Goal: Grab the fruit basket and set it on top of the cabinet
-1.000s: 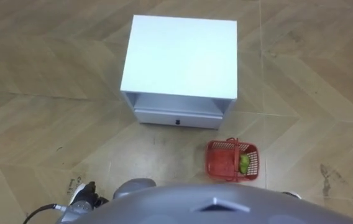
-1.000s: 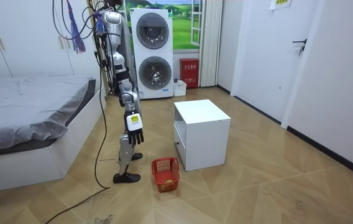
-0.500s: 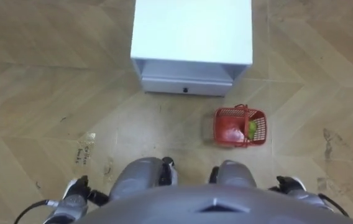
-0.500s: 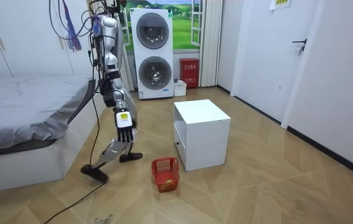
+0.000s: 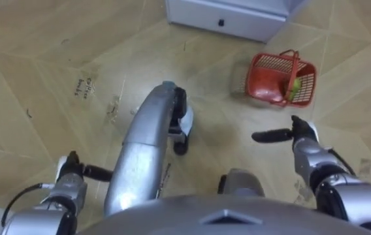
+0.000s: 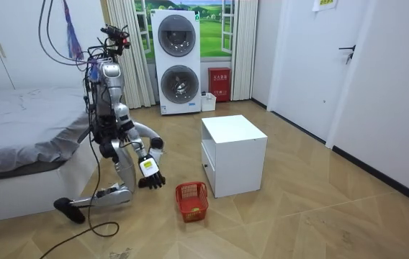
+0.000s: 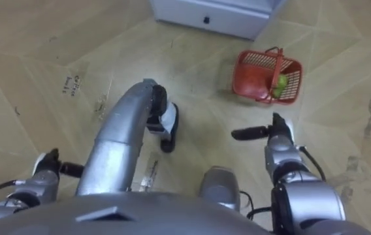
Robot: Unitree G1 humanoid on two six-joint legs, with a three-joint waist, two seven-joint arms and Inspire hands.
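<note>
Both eye views look steeply down from the robot's head at the wooden floor just before it, close in. They share nearly the same patch: the white cabinet cut by the top edge, the fruit basket at upper right, and the right hand at right. In the right eye view all of this sits slightly further left. The room view stands well off, high up, looking moderately down, facing the washing machines. It shows the same cabinet and basket near the frame's centre.

at lower centre-left the crouching robot's right hand hangs spread, just left of the red basket.
</note>
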